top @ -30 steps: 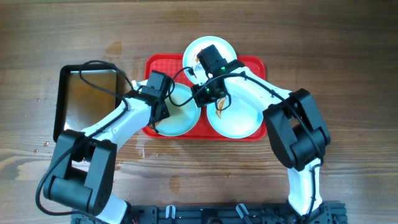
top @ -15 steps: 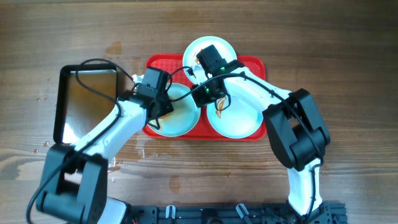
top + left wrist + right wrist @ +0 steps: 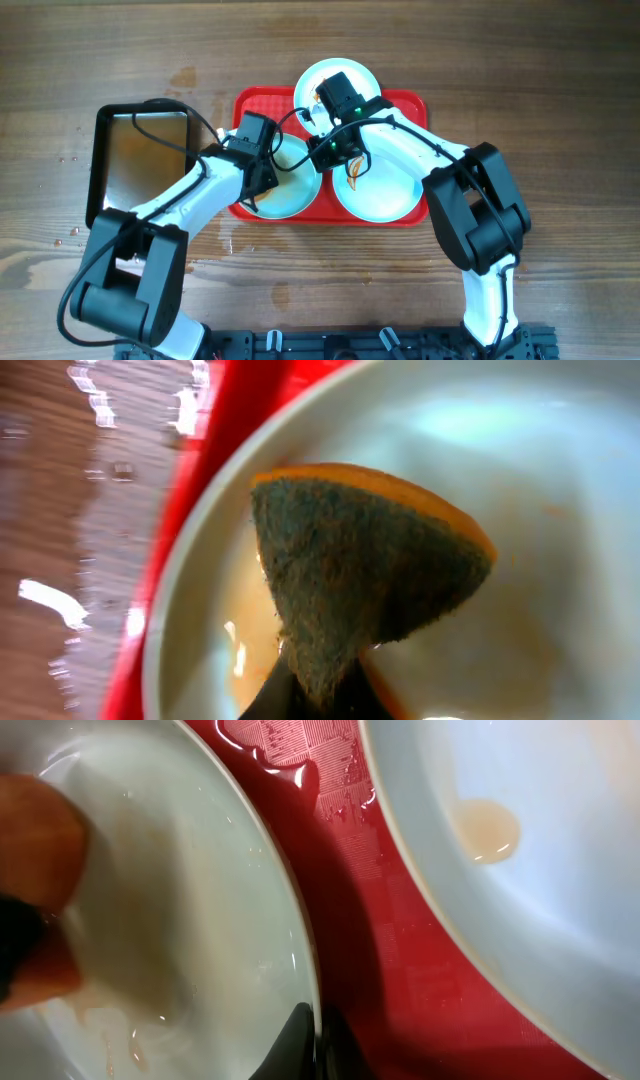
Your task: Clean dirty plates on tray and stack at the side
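Now mid-scrub: left gripper (image 3: 312, 700) pinches an orange sponge with dark-green scouring face (image 3: 365, 575) against the front-left round white plate (image 3: 292, 192) on the red rectangular plastic tray (image 3: 255, 105). Right gripper (image 3: 305, 1038) fingers nip its rim, steadying it. Next move, likely: wipe off the orange film, then lift the plate aside.

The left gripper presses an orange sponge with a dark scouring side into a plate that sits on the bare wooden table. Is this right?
No. The plate sits on the red tray, as the left wrist view shows. The rest holds.
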{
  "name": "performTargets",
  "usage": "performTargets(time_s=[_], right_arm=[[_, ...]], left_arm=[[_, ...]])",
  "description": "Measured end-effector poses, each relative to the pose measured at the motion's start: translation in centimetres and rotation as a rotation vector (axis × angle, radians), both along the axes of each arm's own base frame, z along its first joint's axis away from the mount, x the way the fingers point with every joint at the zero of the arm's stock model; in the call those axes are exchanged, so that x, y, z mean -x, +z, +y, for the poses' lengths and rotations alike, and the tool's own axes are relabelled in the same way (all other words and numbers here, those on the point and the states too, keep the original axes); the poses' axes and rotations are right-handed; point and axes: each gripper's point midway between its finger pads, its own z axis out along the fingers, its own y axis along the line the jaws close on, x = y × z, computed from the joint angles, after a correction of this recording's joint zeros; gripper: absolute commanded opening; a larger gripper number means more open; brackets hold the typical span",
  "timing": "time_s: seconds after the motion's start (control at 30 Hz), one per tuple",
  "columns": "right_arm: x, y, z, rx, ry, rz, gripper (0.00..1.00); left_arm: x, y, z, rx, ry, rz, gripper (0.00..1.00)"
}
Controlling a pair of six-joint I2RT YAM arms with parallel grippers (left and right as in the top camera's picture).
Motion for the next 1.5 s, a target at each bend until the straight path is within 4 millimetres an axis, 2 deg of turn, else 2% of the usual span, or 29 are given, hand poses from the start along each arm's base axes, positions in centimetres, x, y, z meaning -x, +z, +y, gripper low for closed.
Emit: performTargets(time_s=[0.1,0.17,0.2,0.33,0.43,0.5,0.57,0.73,0.83,0.9,0.97,1.17,1.27,1.33,1.5], right_arm=[[0.1,0.0,0.0,0.002,0.0,0.004,0.04],[0.2,-0.1,-0.1,0.005,0.0,0.009,0.04],[0.3,-0.1,-0.2,0.007,-0.003,0.015,0.04],[0.9,-0.1,-0.1,-0.005,-0.003,0.046,0.04],[1.5,0.1,0.3,-0.03,0.002,0.078,0.05],[1.7,0.3,0.4,-0.039,-0.003,0.097,0.04],[1.5,0.8,0.7,-0.046,-0.001,0.092,0.04],[0.3,2.6,0.8,-0.045,-0.021,0.043,0.04],[-0.7,5.0,0.4,-0.023,-0.04,-0.014,0.04],[-2.0,7.3,0.1,-0.001,-0.061,-0.084,0.04],[-3.3,8.8,-0.4,0.035,-0.086,-0.152,0.04],[-4.6,10.5,-2.8,0.206,-0.125,-0.3,0.04],[-4.9,12.4,-3.3,0.315,-0.123,-0.429,0.04],[-5.1,14.6,-3.2,0.394,-0.102,-0.553,0.04],[-4.7,18.4,-2.2,0.602,-0.021,-0.796,0.04]], left_arm=[[0.6,0.6,1.7,-0.086,0.017,0.005,0.04],[0.4,2.1,2.0,-0.095,0.024,-0.034,0.04],[0.0,3.4,2.0,-0.091,0.028,-0.072,0.04],[-1.8,10.6,1.9,-0.035,0.052,-0.294,0.04],[-1.8,14.1,2.6,-0.002,0.076,-0.394,0.04],[-1.9,16.1,4.2,0.009,0.127,-0.456,0.04],[-2.0,17.1,6.9,0.01,0.205,-0.484,0.04],[-1.9,16.3,12.4,0.04,0.365,-0.452,0.04],[-1.7,14.6,15.2,0.06,0.452,-0.398,0.04],[-1.7,13.0,16.2,0.076,0.483,-0.351,0.04],[-2.1,11.5,16.8,0.084,0.494,-0.319,0.04],[-2.4,8.1,18.4,0.093,0.53,-0.239,0.04],[-2.0,7.5,19.7,0.088,0.567,-0.224,0.04],[-1.7,7.5,20.4,0.086,0.587,-0.224,0.04],[-1.4,7.4,20.6,0.091,0.596,-0.215,0.04]])
